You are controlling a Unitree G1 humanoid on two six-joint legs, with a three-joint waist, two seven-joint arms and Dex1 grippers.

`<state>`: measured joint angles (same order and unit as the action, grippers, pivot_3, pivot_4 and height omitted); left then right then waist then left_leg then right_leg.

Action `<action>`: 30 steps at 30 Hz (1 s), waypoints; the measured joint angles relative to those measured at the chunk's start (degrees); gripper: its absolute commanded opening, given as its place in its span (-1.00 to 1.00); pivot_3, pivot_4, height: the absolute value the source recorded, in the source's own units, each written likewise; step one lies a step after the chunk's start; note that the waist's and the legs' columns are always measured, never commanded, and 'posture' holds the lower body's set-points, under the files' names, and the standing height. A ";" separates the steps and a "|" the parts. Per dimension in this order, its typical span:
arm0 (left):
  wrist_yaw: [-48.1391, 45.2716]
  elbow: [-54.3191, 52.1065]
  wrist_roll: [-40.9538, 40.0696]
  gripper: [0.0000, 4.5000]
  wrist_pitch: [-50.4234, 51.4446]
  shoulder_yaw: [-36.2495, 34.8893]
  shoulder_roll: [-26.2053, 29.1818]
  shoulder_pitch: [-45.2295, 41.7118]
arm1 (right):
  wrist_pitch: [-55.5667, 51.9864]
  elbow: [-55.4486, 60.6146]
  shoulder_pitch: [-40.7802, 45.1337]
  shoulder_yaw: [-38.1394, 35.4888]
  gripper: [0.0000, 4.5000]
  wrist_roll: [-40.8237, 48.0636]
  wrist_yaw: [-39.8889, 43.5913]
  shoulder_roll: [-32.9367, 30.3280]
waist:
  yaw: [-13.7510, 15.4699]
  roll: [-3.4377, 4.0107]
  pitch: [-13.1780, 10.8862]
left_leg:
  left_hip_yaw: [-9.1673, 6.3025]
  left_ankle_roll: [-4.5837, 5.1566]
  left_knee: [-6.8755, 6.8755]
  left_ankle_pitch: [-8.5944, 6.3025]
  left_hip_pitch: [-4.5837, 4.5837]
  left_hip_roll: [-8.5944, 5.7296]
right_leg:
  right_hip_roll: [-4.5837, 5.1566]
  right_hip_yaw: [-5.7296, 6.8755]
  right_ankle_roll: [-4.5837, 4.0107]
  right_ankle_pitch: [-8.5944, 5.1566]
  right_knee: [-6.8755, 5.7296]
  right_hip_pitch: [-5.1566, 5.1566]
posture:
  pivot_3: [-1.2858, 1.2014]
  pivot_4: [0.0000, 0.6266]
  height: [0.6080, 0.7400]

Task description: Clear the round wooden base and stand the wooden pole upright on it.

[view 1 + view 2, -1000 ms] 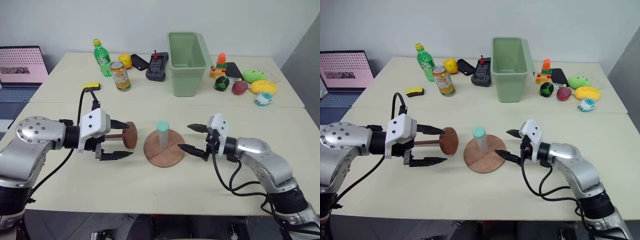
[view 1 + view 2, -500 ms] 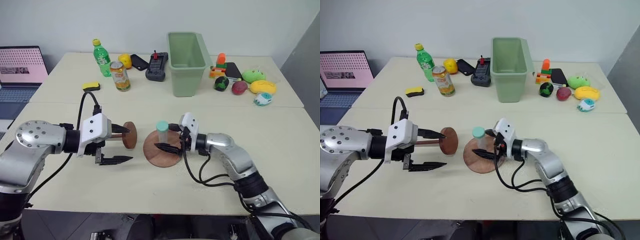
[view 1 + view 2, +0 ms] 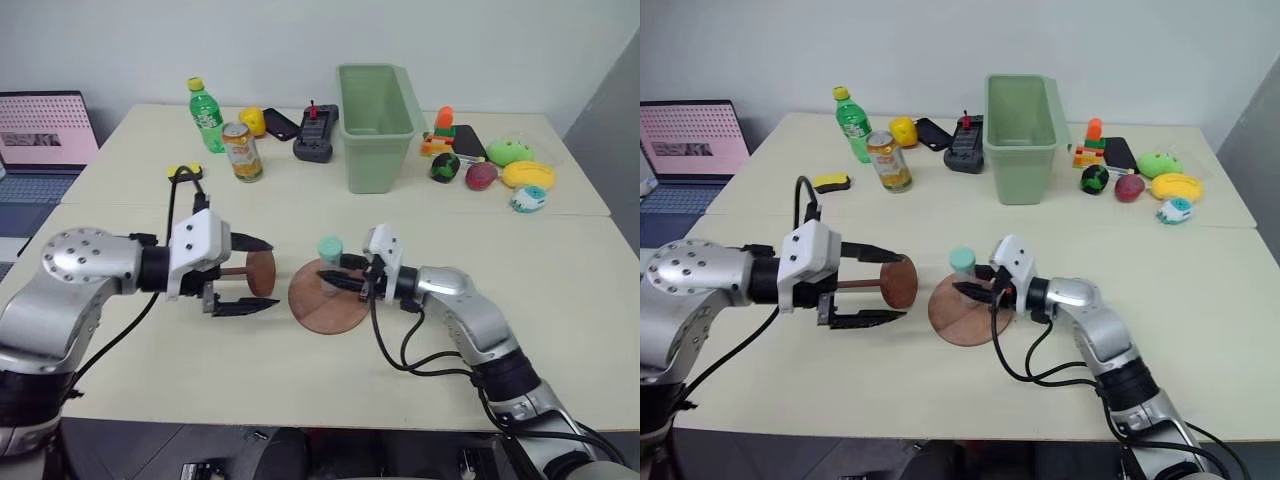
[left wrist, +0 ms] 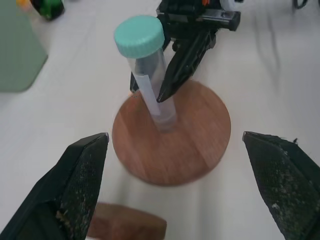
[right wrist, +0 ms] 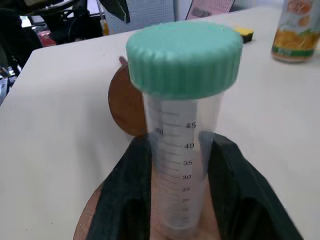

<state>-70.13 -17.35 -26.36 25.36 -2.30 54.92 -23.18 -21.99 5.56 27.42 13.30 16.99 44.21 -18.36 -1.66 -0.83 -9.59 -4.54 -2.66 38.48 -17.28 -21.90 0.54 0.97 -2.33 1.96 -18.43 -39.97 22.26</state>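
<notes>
Left tool [image 4: 185, 185] has its two fingers spread wide, nothing between them. Past it, round wooden base [image 4: 192, 145] lies flat on the tabletop [image 4: 280, 75]. Clear tube [image 4: 150, 90] with mint-green cap stands on the base, slightly tilted. Right tool [image 4: 162, 87] is closed on the tube (below the cap). Wooden pole's disc [image 4: 127, 227] sits near the left tool's finger.

Both head views look forward and down from above the table [image 3: 300, 370], taking in its whole top, the right eye set slightly to the side. The left wrist view faces the clear tube [image 4: 150, 80] on the round wooden base [image 4: 190, 145] from near, at about 9 o'clock of it. The right wrist view sits tight against the same tube from about 3 o'clock.
</notes>
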 measured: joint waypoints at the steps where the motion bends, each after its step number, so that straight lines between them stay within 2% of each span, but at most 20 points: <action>1: 0.19 0.30 0.02 1.00 0.51 1.16 -1.18 -1.27 | -0.45 2.08 -0.78 -3.25 -0.50 0.12 -1.34 -2.00 | 0.01 0.01 -0.01 | -0.01 0.00 0.01 0.00 -0.01 -0.03 | 0.00 0.00 0.00 0.00 0.00 -0.01 | 0.03 -0.52 1.00; 5: 0.73 1.66 0.20 1.00 0.52 5.60 -6.21 -5.35 | 0.21 0.70 -3.79 -16.73 -0.50 -0.08 -7.37 -8.06 | 0.31 0.00 0.00 | -0.02 0.01 0.14 -0.01 -0.05 -0.09 | 0.04 0.02 0.00 0.00 0.00 -0.07 | 0.03 -0.52 1.00; 9: 0.83 4.33 1.20 1.00 0.16 9.86 -11.82 -10.17 | 3.44 -5.72 -6.62 -24.98 -0.50 -2.02 -12.23 -11.24 | -0.03 0.00 0.00 | 0.18 0.02 0.20 -0.01 -0.07 -0.08 | -0.02 0.00 0.00 0.00 -0.04 -0.06 | 0.03 -0.52 1.00; 15: 2.08 11.08 4.66 1.00 -1.26 15.99 -21.19 -17.05 | 7.83 -12.73 -9.37 -32.64 -0.50 -2.39 -18.65 -10.88 | -0.25 0.02 0.00 | 0.31 0.03 0.21 -0.01 -0.06 -0.06 | -0.06 -0.10 0.00 0.00 -0.08 -0.06 | 0.03 -0.52 1.00; 21: 2.06 16.20 7.56 1.00 -3.65 18.06 -24.98 -17.82 | 9.21 -14.59 -11.75 -34.77 -0.50 -1.90 -21.81 -8.80 | -0.50 0.05 0.02 | 0.36 0.02 0.23 -0.01 -0.05 0.03 | -0.10 -0.16 0.00 0.00 -0.11 -0.03 | 0.03 -0.52 1.00; 23: 1.86 17.19 8.43 1.00 -4.82 18.31 -25.44 -18.15 | 9.23 -14.45 -12.02 -34.95 -0.18 -1.49 -22.25 -8.33 | -0.35 0.06 0.02 | 0.36 0.02 0.24 -0.01 -0.04 0.01 | -0.08 -0.16 0.00 0.00 -0.11 -0.04 | 0.03 -0.52 1.00; 30: 0.66 19.78 9.81 1.00 -7.40 18.79 -26.52 -18.10 | 7.82 -12.33 -13.85 -36.93 0.53 1.35 -23.44 -7.79 | -0.12 0.07 0.03 | 0.29 0.02 0.26 -0.01 -0.06 -0.05 | -0.02 -0.15 0.00 0.00 -0.10 -0.06 | 0.03 -0.52 1.00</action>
<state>-69.46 2.43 -16.56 17.96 16.49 28.40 -41.28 -14.17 -6.78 13.57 -23.63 18.34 20.78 -26.15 -1.78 -0.76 -9.56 -4.25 -2.64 38.75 -17.29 -21.96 0.49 0.95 -2.48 1.96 -18.43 -40.06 22.20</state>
